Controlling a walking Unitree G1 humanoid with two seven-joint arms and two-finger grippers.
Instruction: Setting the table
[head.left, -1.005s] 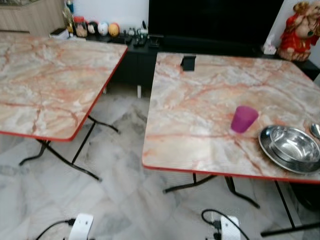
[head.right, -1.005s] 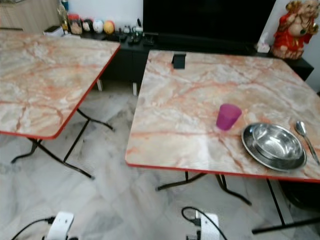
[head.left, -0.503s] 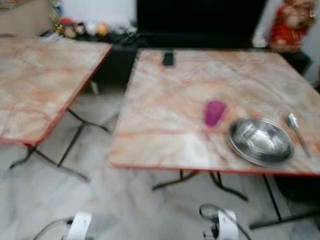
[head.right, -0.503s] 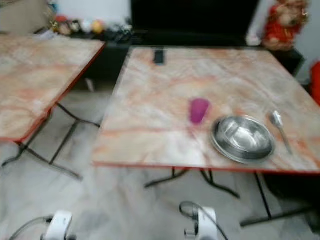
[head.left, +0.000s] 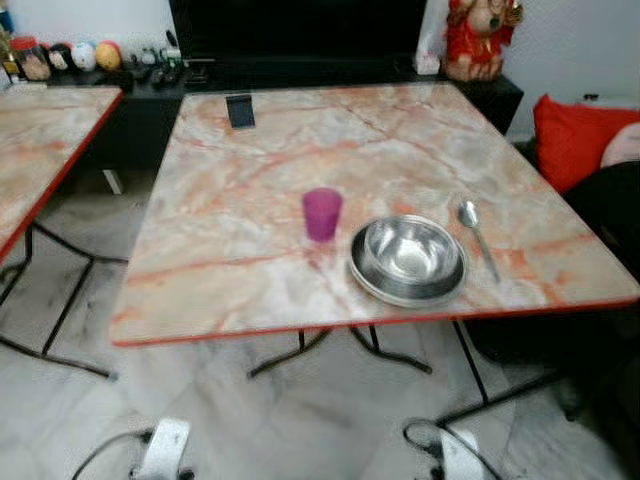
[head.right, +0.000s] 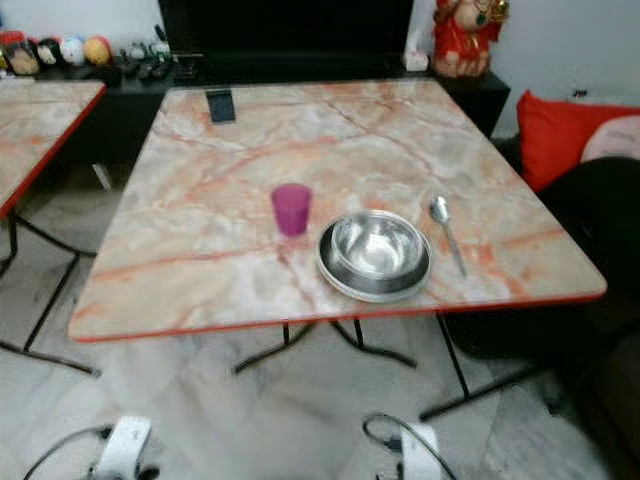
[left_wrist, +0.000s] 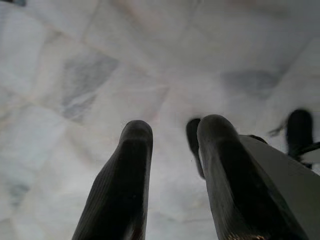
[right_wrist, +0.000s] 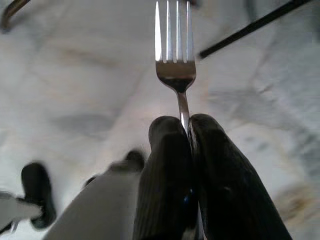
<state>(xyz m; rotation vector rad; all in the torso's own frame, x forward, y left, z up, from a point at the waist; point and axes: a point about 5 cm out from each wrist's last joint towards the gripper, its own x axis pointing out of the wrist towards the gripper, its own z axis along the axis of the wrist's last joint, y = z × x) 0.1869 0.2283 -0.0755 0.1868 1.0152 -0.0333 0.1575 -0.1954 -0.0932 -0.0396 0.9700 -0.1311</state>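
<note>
A marble-patterned folding table (head.left: 240, 190) with a red rim stands before me. Near its front edge sit a steel bowl (head.left: 410, 252) on a steel plate (head.left: 372, 283), a purple cup (head.left: 322, 213) to their left and a spoon (head.left: 476, 234) to their right. In the right wrist view my right gripper (right_wrist: 186, 125) is shut on the handle of a steel fork (right_wrist: 173, 55), tines pointing away over the tiled floor. My left gripper (left_wrist: 172, 131) hangs over the floor, fingers apart with nothing between them.
A second marble table (head.left: 45, 140) stands to the left. A dark phone (head.left: 240, 109) lies at the table's far edge. Behind are a black cabinet (head.left: 300, 72) and a red figurine (head.left: 478, 35). Red cushion (head.left: 575, 135) on the right. Cables (head.left: 425, 440) are attached to my arms.
The camera has swung right, so the table with bowl and cup now sits in the middle of view. The red cushion came into sight.
</note>
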